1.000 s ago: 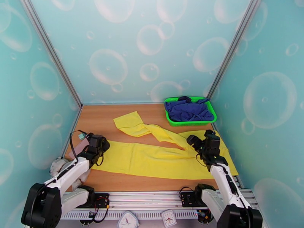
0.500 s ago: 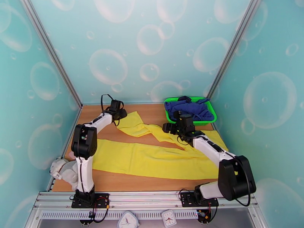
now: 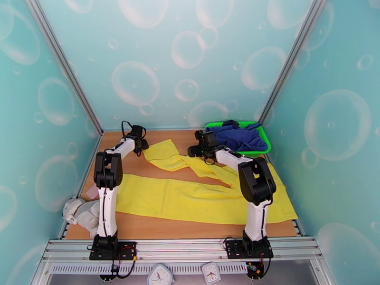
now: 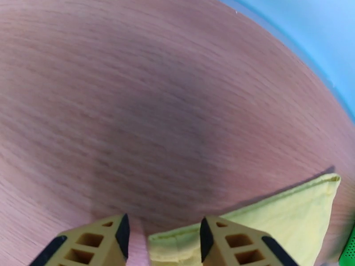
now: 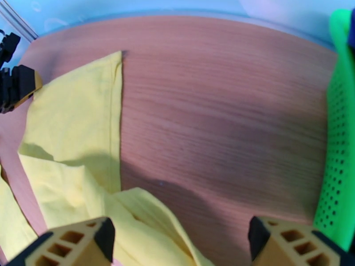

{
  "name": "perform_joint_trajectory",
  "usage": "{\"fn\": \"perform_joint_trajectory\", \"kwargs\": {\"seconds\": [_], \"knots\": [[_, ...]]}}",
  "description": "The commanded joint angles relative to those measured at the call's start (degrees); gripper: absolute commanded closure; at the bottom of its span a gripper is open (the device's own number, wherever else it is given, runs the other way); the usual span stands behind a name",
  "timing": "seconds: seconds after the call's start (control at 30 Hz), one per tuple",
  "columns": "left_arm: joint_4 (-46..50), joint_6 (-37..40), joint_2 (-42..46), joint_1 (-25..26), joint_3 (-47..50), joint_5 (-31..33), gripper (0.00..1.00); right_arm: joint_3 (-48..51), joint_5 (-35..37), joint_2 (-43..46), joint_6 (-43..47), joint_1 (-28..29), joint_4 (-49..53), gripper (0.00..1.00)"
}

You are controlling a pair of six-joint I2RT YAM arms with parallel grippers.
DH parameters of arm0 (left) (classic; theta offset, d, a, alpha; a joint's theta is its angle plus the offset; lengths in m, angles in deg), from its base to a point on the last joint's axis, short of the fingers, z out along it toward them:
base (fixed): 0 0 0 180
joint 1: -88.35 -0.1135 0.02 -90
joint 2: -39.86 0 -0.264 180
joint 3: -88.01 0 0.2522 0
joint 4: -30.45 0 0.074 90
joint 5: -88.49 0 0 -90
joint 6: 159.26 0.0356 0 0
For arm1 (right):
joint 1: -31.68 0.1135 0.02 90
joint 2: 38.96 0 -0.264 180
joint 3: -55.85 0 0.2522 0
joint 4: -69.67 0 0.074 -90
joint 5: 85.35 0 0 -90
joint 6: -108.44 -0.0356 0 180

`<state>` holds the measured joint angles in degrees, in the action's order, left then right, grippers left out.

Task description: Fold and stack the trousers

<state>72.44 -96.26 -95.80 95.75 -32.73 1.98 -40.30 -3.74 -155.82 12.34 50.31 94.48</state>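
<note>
The yellow trousers [image 3: 190, 200] lie spread on the wooden table, one leg flat along the front. The other leg [image 3: 164, 155] is twisted and runs toward the back left. My left gripper [image 3: 140, 142] is stretched out to the back left at that leg's cuff. In the left wrist view its jaws [image 4: 164, 229] stand apart low over the wood, with the cuff's edge [image 4: 275, 209] reaching in between the fingers. My right gripper [image 3: 195, 149] hovers over the twisted leg beside the basket. The right wrist view has it [image 5: 177, 233] wide open above the yellow fabric [image 5: 80, 111].
A green basket [image 3: 237, 153] holding a dark blue garment [image 3: 235, 136] stands at the back right, its perforated wall [image 5: 339, 142] close to my right fingers. A small grey-white plush toy lies at the near left edge. Bare wood [image 3: 190, 138] shows between the two grippers.
Both arms have stretched out from near the front edge to the back of the table. The left now sits at the cuff, and the right has moved left along the twisted leg.
</note>
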Motion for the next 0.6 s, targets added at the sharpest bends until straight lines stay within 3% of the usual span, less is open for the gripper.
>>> {"fn": "perform_joint_trajectory", "kwargs": {"seconds": [0.0,0.13,0.27,0.33,0.5,0.57], "knots": [[-1.2,-0.7,-0.2,-0.6,3.0,-5.9,0.6,-3.6,1.1,-2.9,2.5,0.7,4.9,0.17],[-2.1,-0.7,0.1,-0.9,4.6,-6.4,0.69,-1.9,2.2,-3.2,1.6,0.6,5.1,0.19],[-3.9,-1.2,0.7,-1.3,6.6,-8.4,0.93,-0.3,3.1,-3.0,1.1,0.6,5.1,0.22],[-4.1,-1.3,0.9,-1.4,7.0,-8.7,1.0,-0.1,3.1,-3.0,0.9,0.6,5.5,0.28],[-5.3,-1.6,2.5,-2.3,9.1,-8.2,1.0,0.0,1.4,-2.9,0.1,0.2,5.7,0.46],[-6.3,-2.0,3.6,-2.9,10.7,-8.0,1.0,0.0,0.4,-2.8,0.0,-0.2,5.7,0.58]]}}
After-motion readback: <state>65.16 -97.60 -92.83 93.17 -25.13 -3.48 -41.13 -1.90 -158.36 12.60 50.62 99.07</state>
